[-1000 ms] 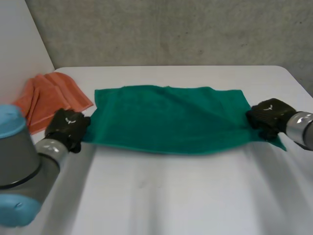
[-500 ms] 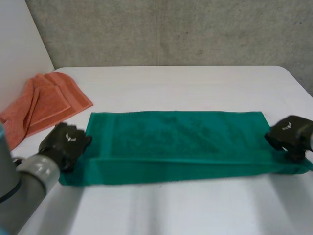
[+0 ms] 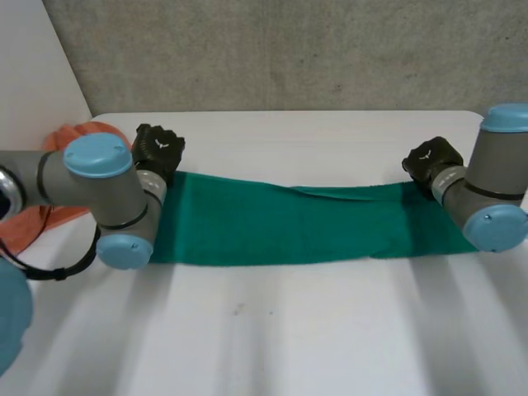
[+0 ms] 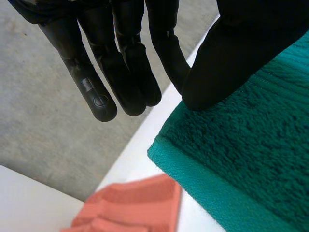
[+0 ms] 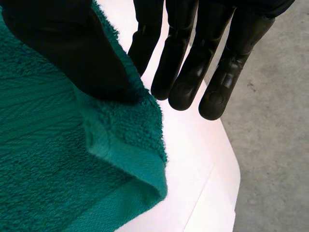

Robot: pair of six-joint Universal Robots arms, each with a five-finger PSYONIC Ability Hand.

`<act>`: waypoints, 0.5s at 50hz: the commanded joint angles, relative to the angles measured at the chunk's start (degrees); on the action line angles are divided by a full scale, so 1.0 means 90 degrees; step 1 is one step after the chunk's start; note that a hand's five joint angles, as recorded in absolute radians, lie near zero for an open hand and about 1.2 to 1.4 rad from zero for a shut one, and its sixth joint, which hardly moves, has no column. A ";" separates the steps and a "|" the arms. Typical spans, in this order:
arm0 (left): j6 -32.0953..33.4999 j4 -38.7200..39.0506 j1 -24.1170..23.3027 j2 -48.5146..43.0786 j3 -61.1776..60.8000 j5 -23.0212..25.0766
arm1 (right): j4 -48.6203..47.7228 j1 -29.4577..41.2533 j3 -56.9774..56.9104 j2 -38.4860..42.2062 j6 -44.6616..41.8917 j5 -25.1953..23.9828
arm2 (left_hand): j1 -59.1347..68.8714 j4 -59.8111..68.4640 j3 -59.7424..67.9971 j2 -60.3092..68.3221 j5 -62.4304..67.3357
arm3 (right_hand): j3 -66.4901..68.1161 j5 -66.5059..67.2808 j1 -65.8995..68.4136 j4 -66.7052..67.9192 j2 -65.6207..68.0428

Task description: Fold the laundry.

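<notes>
Grey concrete wall backs the white table, where a dark green terry towel lies as a long folded strip stretched between the two hands. The left hand sits at the towel's far corner on its own side, and the bent left arm covers that end of the cloth. Its last three fingers are straight and slightly spread, reaching past the corner off the cloth. The thumb and index finger pinch the towel's edge near the corner. A folded salmon-orange cloth lies beyond those fingertips, apart from the towel. The right hand is at the opposite far corner, with the right arm angled over the towel's end. Its last three fingers are likewise straight over bare table, thumb and index finger pinching the doubled corner.
</notes>
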 commanded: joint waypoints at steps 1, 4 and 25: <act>0.0037 0.0101 -0.0106 -0.0747 0.0861 -0.0022 | -0.0123 0.0101 -0.0825 0.0683 -0.0013 0.0212 | 0.1696 0.1230 0.1276 0.1257 0.1515 | 0.1373 0.1417 0.2653 0.1307 0.1384; 0.0037 0.0140 -0.0106 -0.0884 0.1066 -0.0032 | -0.0279 0.0111 -0.1206 0.0927 -0.0003 0.0397 | 0.1696 0.1230 0.1276 0.1257 0.1515 | 0.0899 0.0942 0.2178 0.0832 0.0909; -0.0285 0.0082 -0.0526 0.1419 -0.0807 -0.0032 | -0.0212 -0.0474 0.0012 -0.2225 0.2243 -0.0197 | -0.6082 -0.6548 -0.6502 -0.6521 -0.6263 | -0.6405 -0.6361 -0.5125 -0.6471 -0.6394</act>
